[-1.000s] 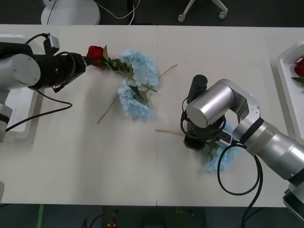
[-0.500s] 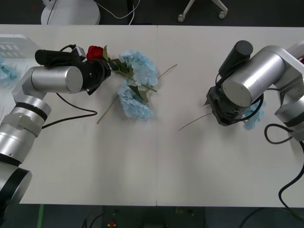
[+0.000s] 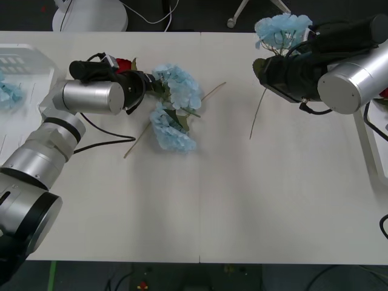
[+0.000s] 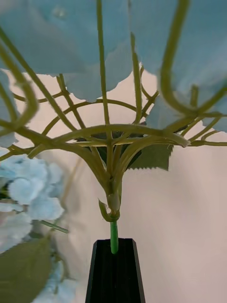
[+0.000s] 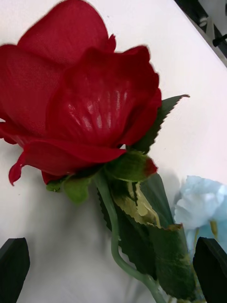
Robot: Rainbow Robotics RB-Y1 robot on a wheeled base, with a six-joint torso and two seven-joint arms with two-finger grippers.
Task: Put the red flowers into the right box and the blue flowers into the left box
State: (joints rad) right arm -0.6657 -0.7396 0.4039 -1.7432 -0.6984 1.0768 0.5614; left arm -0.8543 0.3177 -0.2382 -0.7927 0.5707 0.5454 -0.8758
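Above table: right end effector pinching thin green stem of blue flower; left end effector spread around red rose.

Bare table up front; blue flowers crowd the rose

Opaque cloth rose, matt table

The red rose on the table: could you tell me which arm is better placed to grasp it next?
Left. Its open left pincer already straddles the red rose stem; the right pincer is shut on a blue flower.
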